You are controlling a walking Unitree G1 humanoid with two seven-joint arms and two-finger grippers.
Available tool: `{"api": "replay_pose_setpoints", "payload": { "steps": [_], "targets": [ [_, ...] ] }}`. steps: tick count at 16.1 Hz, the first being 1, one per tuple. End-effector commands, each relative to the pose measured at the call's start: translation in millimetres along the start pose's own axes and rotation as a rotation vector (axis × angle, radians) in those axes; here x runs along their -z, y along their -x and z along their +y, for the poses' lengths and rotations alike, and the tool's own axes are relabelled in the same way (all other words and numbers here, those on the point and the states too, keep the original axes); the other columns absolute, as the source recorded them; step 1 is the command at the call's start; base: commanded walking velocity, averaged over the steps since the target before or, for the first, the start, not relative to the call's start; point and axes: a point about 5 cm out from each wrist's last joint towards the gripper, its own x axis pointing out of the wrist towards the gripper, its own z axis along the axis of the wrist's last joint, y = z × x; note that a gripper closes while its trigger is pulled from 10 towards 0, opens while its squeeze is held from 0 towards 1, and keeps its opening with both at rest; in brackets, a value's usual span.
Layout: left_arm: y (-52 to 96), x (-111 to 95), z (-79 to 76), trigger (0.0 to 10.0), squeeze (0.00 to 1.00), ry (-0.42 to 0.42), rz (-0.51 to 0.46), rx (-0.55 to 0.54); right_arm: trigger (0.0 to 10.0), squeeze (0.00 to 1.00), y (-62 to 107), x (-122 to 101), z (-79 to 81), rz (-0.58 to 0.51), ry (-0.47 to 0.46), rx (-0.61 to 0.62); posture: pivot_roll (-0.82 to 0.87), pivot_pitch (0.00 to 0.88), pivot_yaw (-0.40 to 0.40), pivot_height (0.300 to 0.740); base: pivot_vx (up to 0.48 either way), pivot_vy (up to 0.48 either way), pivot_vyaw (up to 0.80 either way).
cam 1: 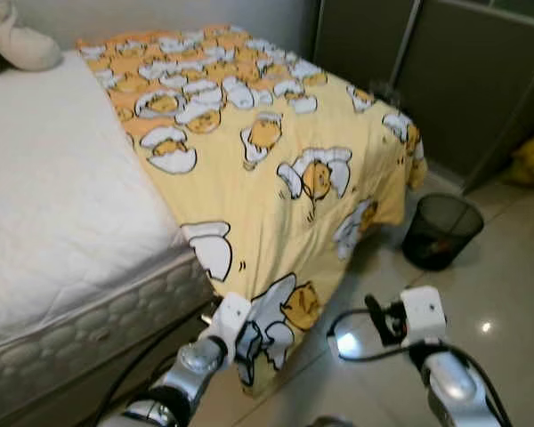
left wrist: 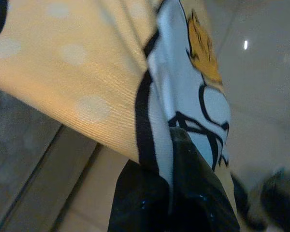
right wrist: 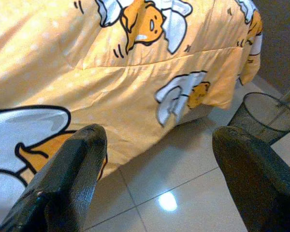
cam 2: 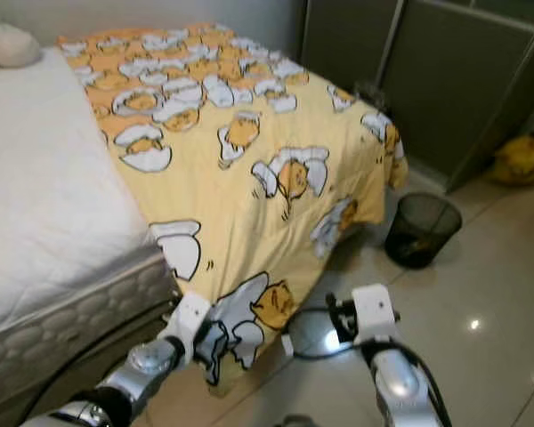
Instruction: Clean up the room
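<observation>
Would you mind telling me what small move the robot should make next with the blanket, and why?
Probably bring the right gripper in to take the blanket's hanging edge. The left gripper is already shut on the yellow egg-print blanket at its low corner, the right one is open beside it, and the blanket lies skewed, leaving the white mattress bare.

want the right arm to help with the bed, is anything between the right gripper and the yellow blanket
Nothing visible does. The right gripper hangs open over bare floor tile, facing the blanket draped off the bed. The black mesh bin stands off to its right, out of the path. The left gripper is shut on the blanket's lower corner.
</observation>
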Motion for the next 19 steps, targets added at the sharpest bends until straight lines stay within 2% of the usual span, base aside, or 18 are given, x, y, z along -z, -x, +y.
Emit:
{"api": "replay_pose_setpoints", "payload": {
  "steps": [1, 4, 7, 8, 9, 10, 11, 12, 13, 14, 16, 18, 19],
  "targets": [
    [-0.9, 5, -10.6, 10.0, 1.00, -0.074, 0.047, 0.053, 10.0, 0.00, -3.9, -4, -1.4, -0.013, 0.013, -0.009, -0.20, 0.010, 0.015, 0.723, 0.000, 0.000, 0.00],
    [-0.6, 8, -10.5, 10.0, 1.00, -0.107, 0.074, 0.055, 10.0, 0.00, -5.6, -5, 1.8, -0.013, 0.016, -0.020, -0.20, 0.010, 0.014, 0.723, 0.000, 0.000, 0.00],
    [2.0, 7, 6.2, 10.0, 1.00, -0.142, 0.055, -0.031, 10.0, 0.00, -7.1, -5, 1.5, -0.012, 0.024, -0.030, -0.19, 0.009, 0.014, 0.723, 0.000, 0.000, 0.00],
    [4.5, 2, 17.7, 10.0, 1.00, -0.154, 0.003, -0.076, 10.0, 0.00, -7.5, -6, -0.5, -0.020, 0.026, -0.021, -0.20, 0.003, 0.017, 0.723, 0.000, 0.000, 0.00],
    [5.5, 1, 21.3, 10.0, 1.00, -0.158, -0.014, -0.090, 10.0, 0.00, -7.6, -7, -1.2, -0.023, 0.026, -0.018, -0.20, 0.003, 0.017, 0.723, 0.000, 0.000, 0.00],
    [15.6, -27, 49.9, 10.0, 1.00, 0.037, -0.271, -0.254, 10.0, 0.00, -8.9, -20, -10.3, -0.087, -0.013, 0.051, -0.19, 0.000, 0.018, 0.723, 0.000, 0.000, 0.00],
    [20.8, -38, 60.2, 10.0, 1.00, 0.105, -0.362, -0.315, 10.0, 0.00, -9.5, -26, -13.3, -0.115, -0.028, 0.077, -0.19, 0.000, 0.018, 0.723, 0.000, 0.000, 0.00],
    [30.0, -60, 75.3, 10.0, 1.00, 0.204, -0.502, -0.406, 10.0, 0.00, -11.5, -38, -17.3, -0.169, -0.039, 0.119, -0.18, 0.000, 0.020, 0.723, 0.000, 0.000, 0.00],
    [34.9, -72, 84.9, 10.0, 1.00, 0.261, -0.556, -0.466, 10.0, 0.00, -13.6, -47, -18.7, -0.199, -0.032, 0.143, -0.17, 0.000, 0.026, 0.723, 0.000, 0.000, 0.00],
    [45.4, -94, 100.3, 10.0, 1.00, 0.352, -0.662, -0.549, 10.0, 0.00, -18.2, -62, -20.1, -0.249, -0.031, 0.177, -0.17, 0.000, 0.024, 0.723, 0.000, 0.000, 0.00],
    [57.7, -121, 105.0, 10.0, 1.00, 0.368, -0.775, -0.551, 10.0, 0.00, -23.7, -75, -17.8, -0.282, -0.045, 0.183, -0.16, 0.000, 0.029, 0.723, 0.000, 0.000, 0.00],
    [71.0, -131, 101.2, 10.0, 1.00, 0.342, -0.854, -0.526, 10.0, 0.00, -27.2, -79, -17.4, -0.292, -0.082, 0.186, -0.17, 0.000, 0.038, 0.723, 0.000, 0.000, 0.00],
    [76.9, -135, 91.5, 10.0, 1.00, 0.346, -0.897, -0.442, 10.0, 0.00, -29.8, -79, -16.2, -0.280, -0.115, 0.175, -0.17, 0.000, 0.042, 0.723, 0.000, -0.480, 0.80]
  ]
}}
